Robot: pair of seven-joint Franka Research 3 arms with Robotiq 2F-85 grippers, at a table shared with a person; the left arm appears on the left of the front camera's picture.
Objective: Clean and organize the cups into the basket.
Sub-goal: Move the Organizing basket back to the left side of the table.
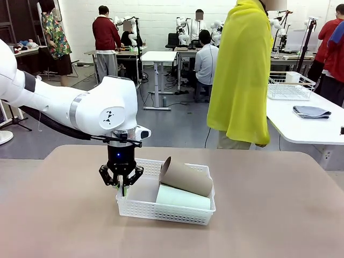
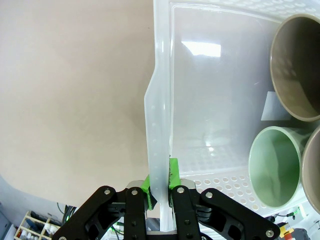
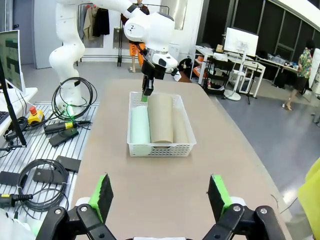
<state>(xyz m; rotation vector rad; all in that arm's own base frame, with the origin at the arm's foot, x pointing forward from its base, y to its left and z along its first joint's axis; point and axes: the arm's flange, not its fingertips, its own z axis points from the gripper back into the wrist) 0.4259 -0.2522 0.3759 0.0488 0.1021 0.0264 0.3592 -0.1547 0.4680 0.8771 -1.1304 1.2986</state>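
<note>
The white mesh basket [image 1: 141, 206] sits on the brown table [image 1: 279, 204], its long axis running across the front view. The left gripper [image 1: 122, 189] comes straight down on the basket's left short wall, jaws clamped on the rim; the left wrist view shows this plainly, one green pad [image 2: 172, 172] inside the wall and the other outside, with the rolled rim [image 2: 159, 125] running up between them.

Three cups lie on their sides in the basket, long axes parallel to its length and open mouths turned toward the gripped end. The mint green cup [image 1: 183, 198] lies along the near wall. A brown cup [image 1: 185, 176] rests behind it, tilted, its mouth end raised (partly propped on the green one, as far as the front view tells).

From the left wrist camera the mouths face the lens: the green cup's rim [image 2: 274, 167], a brown one [image 2: 295, 67] above it, and the edge of another brown cup [image 2: 314, 170] at the picture's right side. The right wrist view, looking down the table, shows all three side by side.

The right gripper [image 3: 161, 200] hangs well back from the basket, fingers spread wide, holding nothing.
</note>
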